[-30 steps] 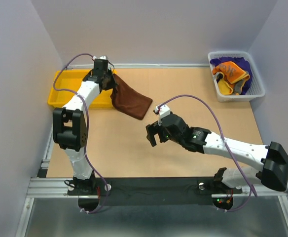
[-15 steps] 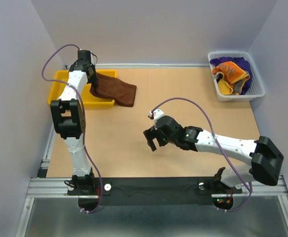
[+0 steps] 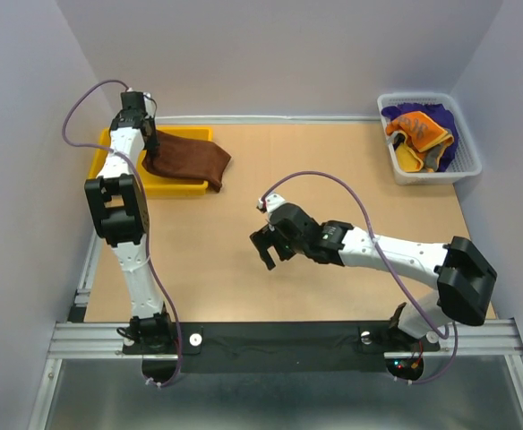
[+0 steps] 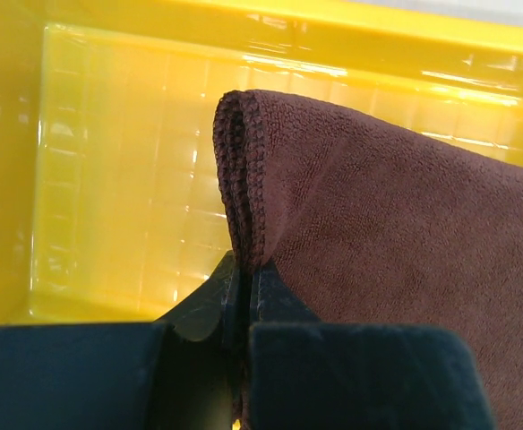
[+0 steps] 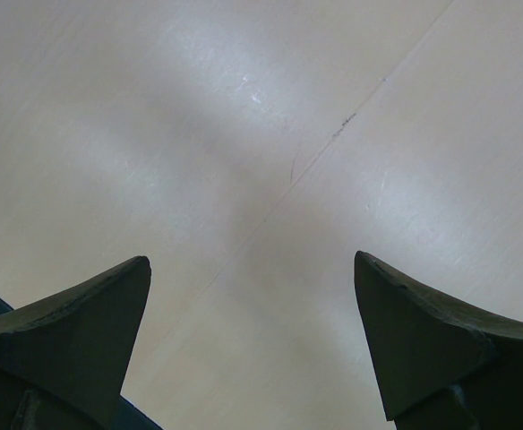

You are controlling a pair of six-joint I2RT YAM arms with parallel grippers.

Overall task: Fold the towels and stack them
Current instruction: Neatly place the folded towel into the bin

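Observation:
A folded dark brown towel (image 3: 190, 158) lies partly over the yellow tray (image 3: 109, 176) at the far left, its right part hanging over the tray's rim. My left gripper (image 3: 145, 143) is shut on its folded edge; in the left wrist view the towel (image 4: 387, 224) is pinched at the gripper (image 4: 244, 278) above the tray floor (image 4: 118, 179). My right gripper (image 3: 266, 244) is open and empty over the bare table middle; in the right wrist view the gripper (image 5: 252, 296) has only table beneath it. Purple (image 3: 436, 115) and orange (image 3: 418, 130) towels lie bunched in the white basket.
The white mesh basket (image 3: 463, 166) stands at the far right corner. The wooden table (image 3: 333, 179) is bounded by grey walls on the left, back and right. The arm bases sit on the black rail (image 3: 279, 345) at the near edge.
My left gripper has carried the brown towel leftward and back, from the table beside the tray to over the tray. My right gripper has lowered slightly, staying open.

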